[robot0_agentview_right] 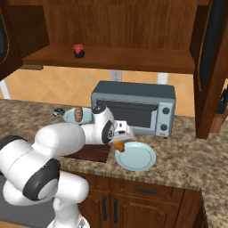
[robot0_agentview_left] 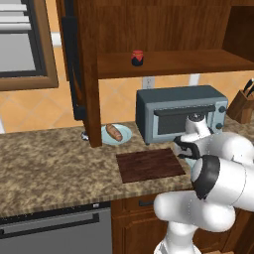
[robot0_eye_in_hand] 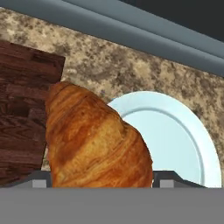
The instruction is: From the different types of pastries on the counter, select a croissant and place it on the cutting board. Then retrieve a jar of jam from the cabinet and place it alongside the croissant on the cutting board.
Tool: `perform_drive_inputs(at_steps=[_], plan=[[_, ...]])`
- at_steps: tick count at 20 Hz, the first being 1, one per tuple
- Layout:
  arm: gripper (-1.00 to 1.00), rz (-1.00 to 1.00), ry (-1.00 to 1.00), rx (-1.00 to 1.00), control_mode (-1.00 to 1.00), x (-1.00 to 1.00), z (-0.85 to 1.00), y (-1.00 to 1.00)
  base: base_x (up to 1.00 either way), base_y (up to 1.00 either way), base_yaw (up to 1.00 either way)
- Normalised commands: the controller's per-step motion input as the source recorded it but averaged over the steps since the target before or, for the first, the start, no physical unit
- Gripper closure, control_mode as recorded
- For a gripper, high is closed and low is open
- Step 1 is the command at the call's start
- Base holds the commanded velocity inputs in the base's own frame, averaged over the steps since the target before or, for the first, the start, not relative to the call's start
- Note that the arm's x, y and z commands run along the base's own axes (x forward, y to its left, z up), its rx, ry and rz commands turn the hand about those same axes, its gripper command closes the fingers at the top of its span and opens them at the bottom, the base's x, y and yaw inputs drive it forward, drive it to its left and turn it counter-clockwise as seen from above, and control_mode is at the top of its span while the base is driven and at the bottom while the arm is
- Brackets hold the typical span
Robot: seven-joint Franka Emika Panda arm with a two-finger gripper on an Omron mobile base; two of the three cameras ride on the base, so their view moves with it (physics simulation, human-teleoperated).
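Croissant (robot0_eye_in_hand: 94,140) fills the hand view's lower center, clamped in the gripper (robot0_agentview_right: 119,144), above the counter (robot0_eye_in_hand: 131,65) between cutting board (robot0_eye_in_hand: 22,113) at left and blue plate (robot0_eye_in_hand: 175,135) at right.

I see the croissant (robot0_eye_in_hand: 94,140), golden-orange and flaky, lifted above the counter (robot0_agentview_left: 44,158) between the cutting board (robot0_agentview_left: 149,165) and a pale blue plate (robot0_agentview_right: 138,158). The board lies flat, dark-grained and bare. The brown loaf pastry (robot0_agentview_left: 113,132) rests on its plate. The jar of jam (robot0_agentview_left: 137,58) stands upright on the cabinet (robot0_agentview_left: 92,74) shelf.
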Motion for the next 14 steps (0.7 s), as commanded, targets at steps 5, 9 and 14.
perform_drive_inputs(at_steps=[5, 9, 14], plan=[[1.00, -0.02, 0.00, -0.07, -1.00, 0.00, 0.14, 0.81, 0.00, 0.00, 0.00], [1.00, -0.01, 0.00, -0.03, -1.00, 0.00, 0.11, 0.66, 0.00, 0.00, 0.00], [1.00, 0.00, 0.00, -0.01, -1.00, 0.00, 0.00, 0.60, 0.00, 0.00, 0.00]])
